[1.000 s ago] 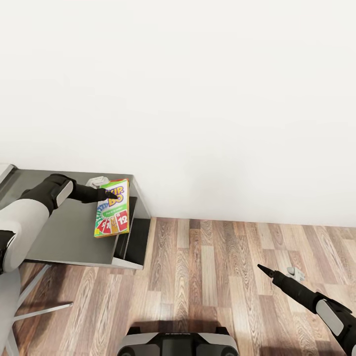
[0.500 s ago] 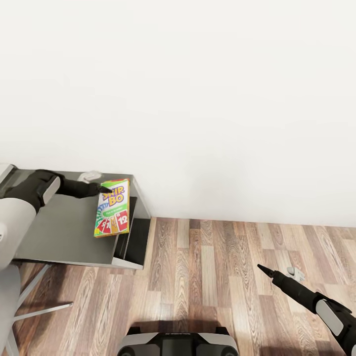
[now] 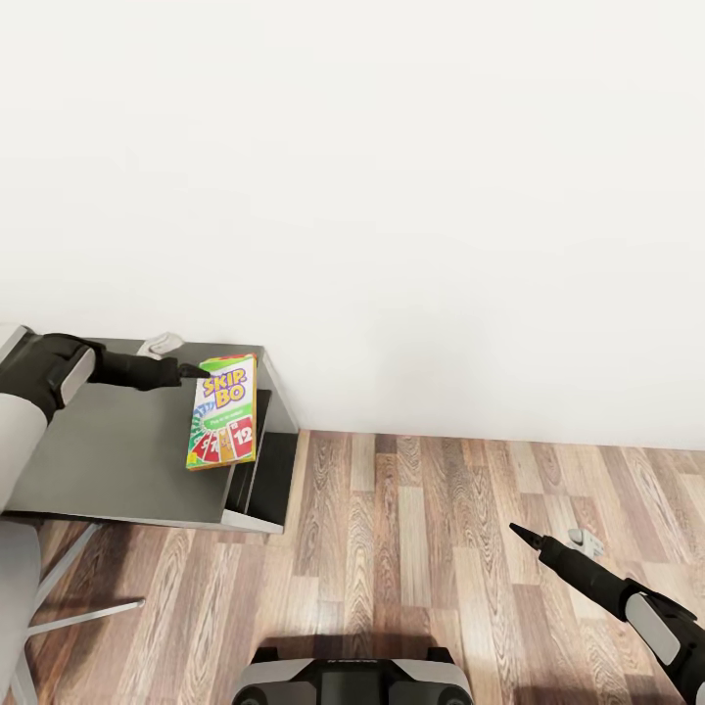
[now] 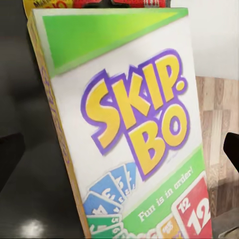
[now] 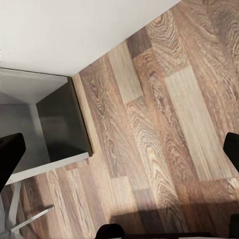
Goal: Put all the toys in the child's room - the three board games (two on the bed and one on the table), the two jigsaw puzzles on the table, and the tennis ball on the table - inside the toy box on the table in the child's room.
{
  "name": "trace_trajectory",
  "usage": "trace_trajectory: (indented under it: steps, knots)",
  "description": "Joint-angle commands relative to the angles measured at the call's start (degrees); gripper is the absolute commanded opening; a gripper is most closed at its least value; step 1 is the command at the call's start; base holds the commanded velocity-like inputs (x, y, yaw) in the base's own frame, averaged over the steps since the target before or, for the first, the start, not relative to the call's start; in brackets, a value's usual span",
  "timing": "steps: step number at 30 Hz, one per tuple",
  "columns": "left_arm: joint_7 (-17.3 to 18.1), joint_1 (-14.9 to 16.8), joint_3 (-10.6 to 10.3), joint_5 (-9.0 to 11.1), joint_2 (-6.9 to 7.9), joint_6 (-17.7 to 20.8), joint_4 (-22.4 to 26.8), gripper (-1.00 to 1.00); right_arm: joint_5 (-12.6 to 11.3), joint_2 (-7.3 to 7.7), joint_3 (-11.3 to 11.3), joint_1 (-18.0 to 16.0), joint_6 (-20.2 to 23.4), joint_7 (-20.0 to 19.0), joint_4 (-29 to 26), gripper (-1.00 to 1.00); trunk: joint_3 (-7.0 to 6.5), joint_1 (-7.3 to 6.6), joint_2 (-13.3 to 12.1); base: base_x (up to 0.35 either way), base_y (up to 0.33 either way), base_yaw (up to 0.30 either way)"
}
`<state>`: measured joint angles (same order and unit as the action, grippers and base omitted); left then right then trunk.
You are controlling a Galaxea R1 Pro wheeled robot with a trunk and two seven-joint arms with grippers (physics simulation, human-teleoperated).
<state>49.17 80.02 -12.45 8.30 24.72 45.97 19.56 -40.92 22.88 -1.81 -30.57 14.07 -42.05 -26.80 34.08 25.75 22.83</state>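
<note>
Dark grey table [image 3: 127, 470] carries one green-and-white board game [image 3: 224, 411] flat near its wall-side corner, not yet boxed. The left gripper [image 3: 193, 371] hovers at the game's far edge, fingers spread, empty; the right gripper [image 3: 519, 534], apparently empty, hangs over floorboards.

The left end effector [image 3: 196, 371] has withdrawn leftward across the bench [image 3: 117, 460], from overlapping the top of the green and white board game [image 3: 223, 412] to resting just beside its upper left corner, uncovering the full cover lettering.
</note>
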Motion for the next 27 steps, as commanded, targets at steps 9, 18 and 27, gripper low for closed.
trace_trajectory:
  steps: [9, 18, 27]
  knots:
    - [6.4, -0.1, -0.7, 0.5, 0.66, 1.2, 0.0, 1.00, -0.6, 0.05, -0.1, 0.0, 0.5, -0.5, 0.0, 1.00, 0.08, 0.03, 0.1, 0.000, 0.000, 0.000]
    - [8.6, -0.6, -0.7, 0.4, 0.56, 1.6, 0.0, 1.00, -0.6, 0.05, -0.1, 0.0, 0.5, -0.5, 0.0, 1.00, -0.20, 0.03, 0.1, 0.000, 0.000, 0.000]
    - [8.7, -0.7, -0.7, 0.4, 0.52, 1.7, 0.0, 1.00, -0.7, -0.03, -0.1, 0.0, 0.5, -0.5, 0.0, 1.00, -0.99, 0.03, 0.1, 0.000, 0.000, 0.000]
